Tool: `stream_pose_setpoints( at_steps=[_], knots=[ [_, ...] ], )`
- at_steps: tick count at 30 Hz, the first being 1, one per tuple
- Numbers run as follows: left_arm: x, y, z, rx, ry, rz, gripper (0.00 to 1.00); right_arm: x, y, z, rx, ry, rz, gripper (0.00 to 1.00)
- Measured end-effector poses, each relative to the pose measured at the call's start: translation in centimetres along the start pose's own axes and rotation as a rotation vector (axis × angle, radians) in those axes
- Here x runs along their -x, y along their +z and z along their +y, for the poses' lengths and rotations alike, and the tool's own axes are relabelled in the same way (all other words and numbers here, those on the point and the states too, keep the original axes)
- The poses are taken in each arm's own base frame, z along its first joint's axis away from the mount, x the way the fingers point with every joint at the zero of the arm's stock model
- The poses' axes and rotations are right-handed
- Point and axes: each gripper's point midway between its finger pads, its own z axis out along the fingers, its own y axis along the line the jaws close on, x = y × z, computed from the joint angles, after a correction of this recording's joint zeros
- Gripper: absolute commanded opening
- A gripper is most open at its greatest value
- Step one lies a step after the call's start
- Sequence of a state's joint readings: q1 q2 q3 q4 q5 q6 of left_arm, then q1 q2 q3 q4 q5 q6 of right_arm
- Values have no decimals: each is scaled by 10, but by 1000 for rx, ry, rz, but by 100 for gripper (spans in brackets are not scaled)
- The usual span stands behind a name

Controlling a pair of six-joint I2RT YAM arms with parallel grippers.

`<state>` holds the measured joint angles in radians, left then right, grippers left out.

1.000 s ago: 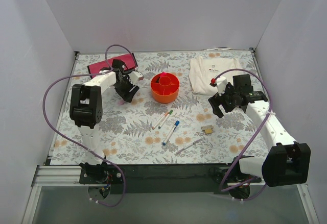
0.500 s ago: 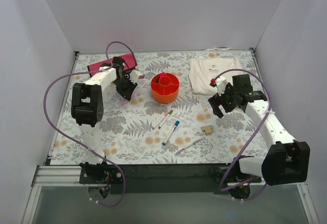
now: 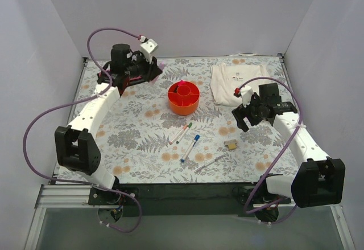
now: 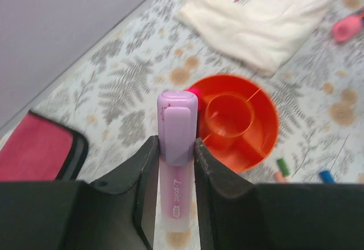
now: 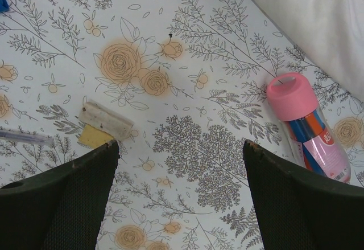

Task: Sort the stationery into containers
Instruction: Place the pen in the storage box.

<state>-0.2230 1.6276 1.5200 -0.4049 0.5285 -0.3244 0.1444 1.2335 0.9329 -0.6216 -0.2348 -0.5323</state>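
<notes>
Jaws of the left gripper [image 4: 177,158] clench a highlighter [image 4: 177,122], tub [image 4: 263,126] ahead, seemingly to drop it in; those of the right gripper [image 5: 181,145] gape, block [image 5: 105,126] beside one finger.

The floral table [image 3: 142,142] carries an orange tub [image 3: 183,98], white cloth [image 3: 238,83], markers [image 3: 183,133], tan block [image 3: 231,144] and seemingly a pen [image 3: 209,163].

The lilac highlighter [image 4: 177,164] is smooth plastic with a soft sheen — the orange tub [image 4: 261,140] glossier, hard plastic too. The white cloth [image 4: 267,16] looks soft and matt, the printed covering of the desk [image 5: 216,147] flat and dull. The tan block [image 5: 105,127] looks rough on top.
</notes>
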Motion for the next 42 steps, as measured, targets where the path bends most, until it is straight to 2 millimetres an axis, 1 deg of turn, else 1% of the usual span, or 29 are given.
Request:
stream_pose_setpoints(
  at_steps=[2, 3, 5, 7, 9, 12, 14, 17, 20, 23, 25, 29, 31, 32, 35, 37, 41, 42],
  knots=[
    [12, 9, -21, -35, 1, -104, 0, 0, -1, 0, -2, 1, -3, 93],
    [18, 20, -31, -61, -7, -153, 0, 1, -2, 0, -4, 0, -5, 93],
    [24, 41, -38, -91, -43, -201, 0, 2, -3, 0, -8, 0, -11, 93],
    [20, 63, -34, -101, -96, -225, 0, 4, -6, -1, -15, -2, -19, 93],
    [10, 81, -26, -94, -148, -232, 0, 6, -9, -1, -24, -6, -31, 93],
    [-2, 99, -20, -90, -203, -225, 0, 4, -12, 1, -31, -11, -43, 93],
    [-1, 103, -18, -91, -214, -235, 0, -1, -12, 4, -30, -9, -40, 93],
    [6, 104, -19, -98, -217, -259, 0, -7, -10, 6, -26, -5, -26, 93],
    [14, 104, -23, -105, -207, -284, 0, -9, -10, 5, -31, -3, -19, 93],
    [16, 108, -28, -116, -199, -291, 0, -9, -10, 5, -35, -3, -17, 93],
    [13, 113, -32, -125, -198, -286, 0, -10, -10, 4, -37, -3, -16, 93],
    [0, 123, -37, -135, -207, -260, 0, -10, -10, 4, -37, -3, -15, 93],
    [-9, 129, -37, -135, -211, -244, 0, -10, -10, 4, -36, -3, -15, 93],
    [-16, 133, -36, -131, -214, -230, 0, -10, -10, 4, -36, -3, -14, 93],
    [-24, 138, -35, -128, -217, -214, 0, -10, -9, 4, -35, -2, -12, 93],
    [-29, 140, -33, -121, -219, -204, 0, -11, -9, 4, -33, -1, -10, 93],
    [-32, 144, -30, -111, -213, -200, 0, -12, -7, 4, -30, 1, -2, 93],
    [-33, 145, -30, -110, -212, -197, 3, -12, -6, 4, -29, 2, 0, 93]
  ],
)
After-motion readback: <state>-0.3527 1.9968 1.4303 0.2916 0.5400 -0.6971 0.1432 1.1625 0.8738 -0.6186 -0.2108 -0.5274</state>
